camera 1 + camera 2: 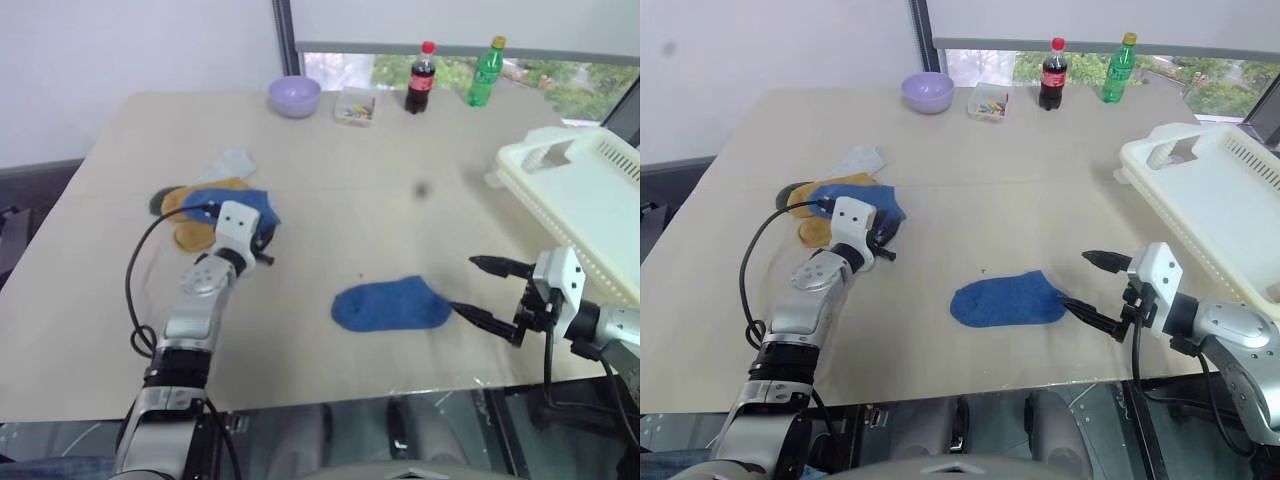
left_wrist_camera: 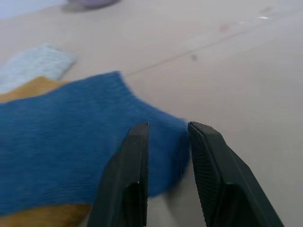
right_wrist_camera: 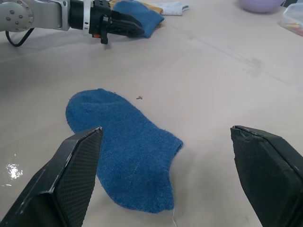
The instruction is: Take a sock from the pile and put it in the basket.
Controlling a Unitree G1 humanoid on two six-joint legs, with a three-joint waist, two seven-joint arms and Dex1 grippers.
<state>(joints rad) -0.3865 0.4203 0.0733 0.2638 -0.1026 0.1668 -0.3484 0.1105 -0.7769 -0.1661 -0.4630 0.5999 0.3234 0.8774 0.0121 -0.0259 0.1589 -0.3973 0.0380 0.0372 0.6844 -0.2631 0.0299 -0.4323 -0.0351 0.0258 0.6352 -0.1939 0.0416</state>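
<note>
The pile [image 1: 205,205] of blue, mustard, pale grey and dark socks lies at the table's left. My left gripper [image 1: 262,240] is at its right side. Its fingers stand a narrow gap apart at the edge of the pile's blue sock [image 2: 61,142], which lies flat and unlifted. A separate blue sock [image 1: 392,304] lies flat near the table's front middle. My right gripper [image 1: 462,284] hovers just right of it, wide open and holding nothing, with the sock [image 3: 125,151] between and beyond its fingers. The cream slotted basket [image 1: 520,165] stands at the right, behind the right gripper.
Along the far edge stand a lilac bowl [image 1: 294,96], a small clear box [image 1: 355,106], a cola bottle [image 1: 421,78] and a green bottle [image 1: 485,72]. A black cable loops beside the left forearm. The table's front edge runs just below the loose sock.
</note>
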